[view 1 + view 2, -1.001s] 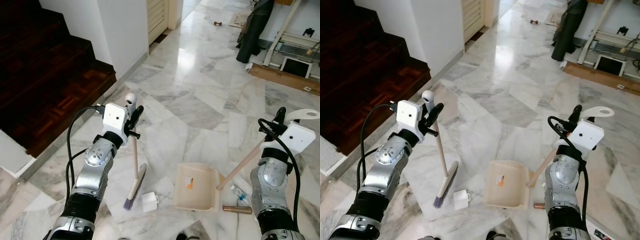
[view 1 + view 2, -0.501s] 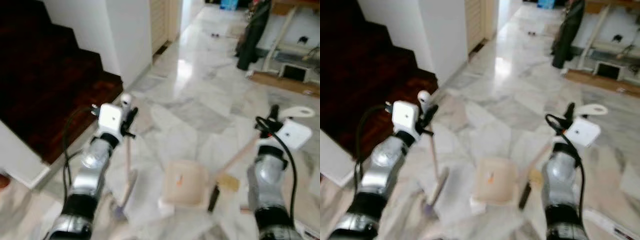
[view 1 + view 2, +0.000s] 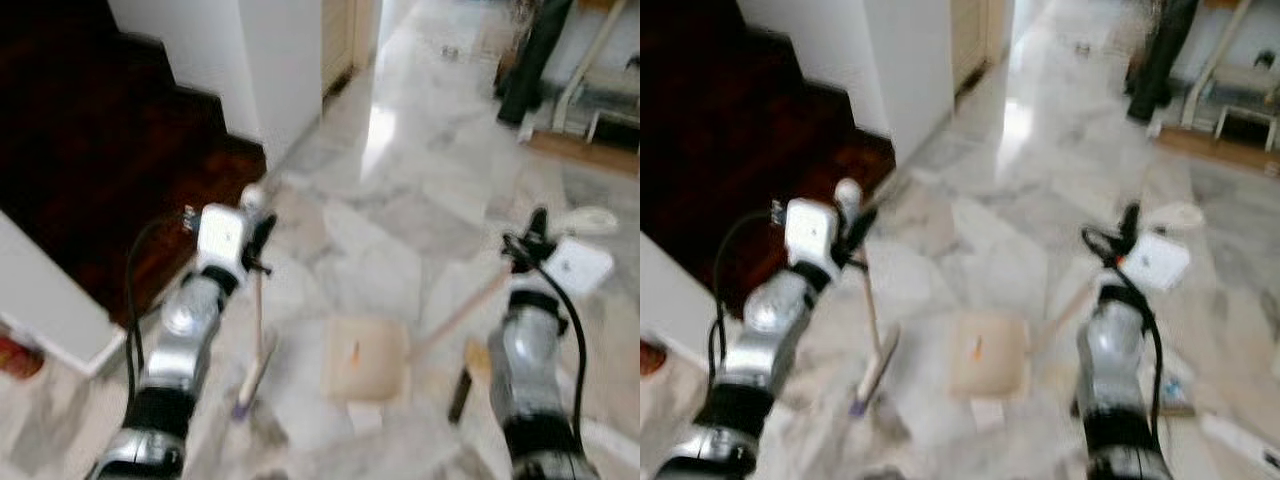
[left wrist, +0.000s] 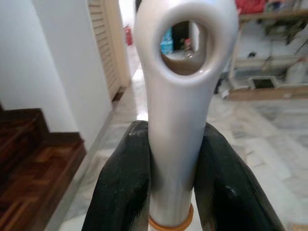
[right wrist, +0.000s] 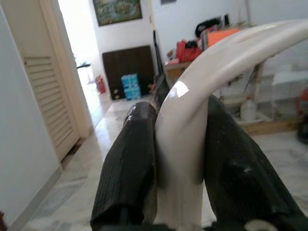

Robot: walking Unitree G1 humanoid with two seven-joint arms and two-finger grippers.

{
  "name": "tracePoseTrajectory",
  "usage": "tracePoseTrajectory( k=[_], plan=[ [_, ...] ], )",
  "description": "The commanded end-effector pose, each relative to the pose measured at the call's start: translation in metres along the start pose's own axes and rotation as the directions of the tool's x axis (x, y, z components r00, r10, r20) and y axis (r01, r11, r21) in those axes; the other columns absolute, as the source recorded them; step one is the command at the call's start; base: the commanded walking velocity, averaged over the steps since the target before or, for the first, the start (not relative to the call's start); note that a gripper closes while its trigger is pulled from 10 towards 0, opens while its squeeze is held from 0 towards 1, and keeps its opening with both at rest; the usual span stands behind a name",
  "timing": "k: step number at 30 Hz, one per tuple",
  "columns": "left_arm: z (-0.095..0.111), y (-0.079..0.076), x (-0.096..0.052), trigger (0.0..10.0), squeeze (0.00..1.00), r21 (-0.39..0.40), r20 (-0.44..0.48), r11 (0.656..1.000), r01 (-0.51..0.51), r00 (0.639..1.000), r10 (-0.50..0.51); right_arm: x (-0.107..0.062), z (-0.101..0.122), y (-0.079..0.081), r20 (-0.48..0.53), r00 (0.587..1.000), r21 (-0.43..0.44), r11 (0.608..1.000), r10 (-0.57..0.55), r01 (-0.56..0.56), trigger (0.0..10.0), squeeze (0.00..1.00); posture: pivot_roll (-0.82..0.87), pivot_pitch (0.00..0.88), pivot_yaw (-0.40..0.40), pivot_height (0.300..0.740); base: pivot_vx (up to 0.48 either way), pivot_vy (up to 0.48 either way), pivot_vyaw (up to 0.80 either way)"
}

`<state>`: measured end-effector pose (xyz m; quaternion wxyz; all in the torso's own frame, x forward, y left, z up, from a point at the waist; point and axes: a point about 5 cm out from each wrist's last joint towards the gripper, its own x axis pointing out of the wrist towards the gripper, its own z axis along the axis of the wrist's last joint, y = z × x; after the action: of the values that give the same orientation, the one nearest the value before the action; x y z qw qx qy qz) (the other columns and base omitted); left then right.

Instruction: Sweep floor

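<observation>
Here the broom stands nearly upright on the marble floor, bristles down beside the dustpan, which lies flat on the floor between the two arms. The left hand is pinched on the broom's white handle top, one black finger on each side. The right hand is clamped likewise on the dustpan's long handle. The head views are blurred; a small dark object, possibly litter, lies near the pan. A dark wooden staircase rises to the robot's left.
</observation>
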<state>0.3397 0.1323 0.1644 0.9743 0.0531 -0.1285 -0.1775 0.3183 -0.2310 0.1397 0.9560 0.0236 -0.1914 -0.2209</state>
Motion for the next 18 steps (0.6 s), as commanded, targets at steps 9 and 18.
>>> tracePoseTrajectory(
  k=[9,18],
  plan=[
    [0.0091,0.0037,0.0017,10.0,0.00,0.017,0.042,1.000,-0.001,0.999,0.000,0.0017,0.0066,0.0051,0.026,0.999,0.012,1.000,0.019,-0.019,10.0,0.00,0.15,0.105,-0.002,0.740,0.000,0.401,-0.43],
    [0.0094,0.0036,0.0013,10.0,0.00,0.024,0.048,1.000,0.000,0.999,-0.001,0.0007,0.0043,0.0063,0.012,1.000,0.013,1.000,0.023,-0.023,10.0,0.00,0.15,0.106,-0.004,0.740,0.000,0.125,-0.73]
  ],
)
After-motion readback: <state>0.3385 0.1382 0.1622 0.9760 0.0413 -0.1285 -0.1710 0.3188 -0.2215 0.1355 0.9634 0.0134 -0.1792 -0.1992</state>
